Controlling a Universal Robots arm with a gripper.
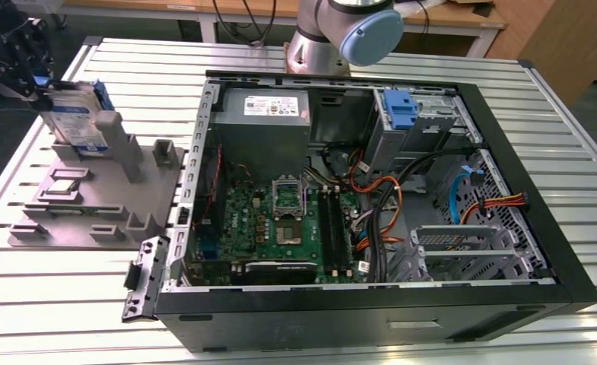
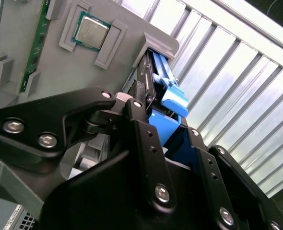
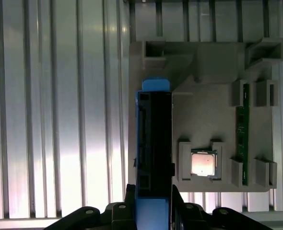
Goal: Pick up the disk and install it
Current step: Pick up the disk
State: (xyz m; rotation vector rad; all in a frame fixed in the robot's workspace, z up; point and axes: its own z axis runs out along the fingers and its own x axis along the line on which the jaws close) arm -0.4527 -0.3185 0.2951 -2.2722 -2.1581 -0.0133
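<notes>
Blue-framed disk (image 1: 75, 115) stands upright in the grey holder (image 1: 100, 207). Its upper end is pinched by the gripper (image 3: 152, 199).

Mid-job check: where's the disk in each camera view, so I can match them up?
Exterior view: the disk stands upright in the grey fixture at the exterior view's left.
Second wrist view: the disk is edge-on, slotted in the fixture.
First wrist view: the disk is edge-on over the left part of the fixture's plate.
Shared landmark: the processor chip on the fixture.
</notes>
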